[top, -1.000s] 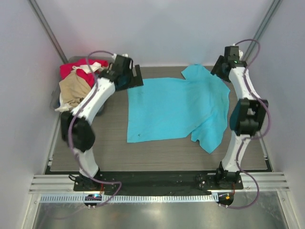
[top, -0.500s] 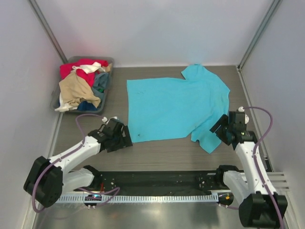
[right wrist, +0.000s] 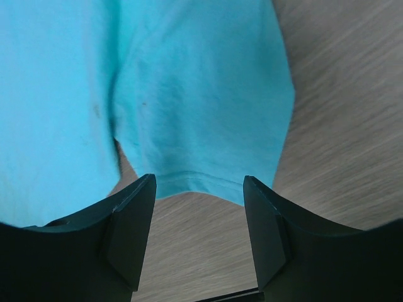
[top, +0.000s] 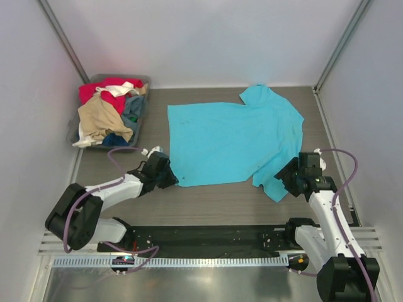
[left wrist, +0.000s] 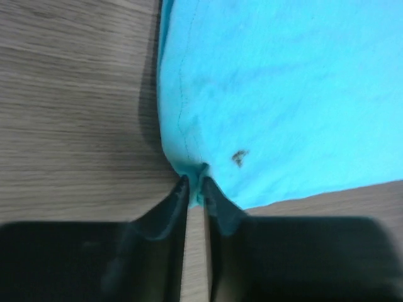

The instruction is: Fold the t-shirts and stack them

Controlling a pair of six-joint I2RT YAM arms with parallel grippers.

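Shirt (top: 233,141) lies flat to the right of the bin (top: 141,80), long axis left to right, with the hem at the bin end and the sleeves away from it. Left gripper (left wrist: 195,182) is at the shirt's near hem corner, jaws narrowed to a pinch with the corner cloth caught between the tips. Right gripper (right wrist: 199,182) is at the shirt's near sleeve, jaws wide, with the sleeve hem just ahead of the tips and not gripped. Judgement: the right side must advance and close before any lift.
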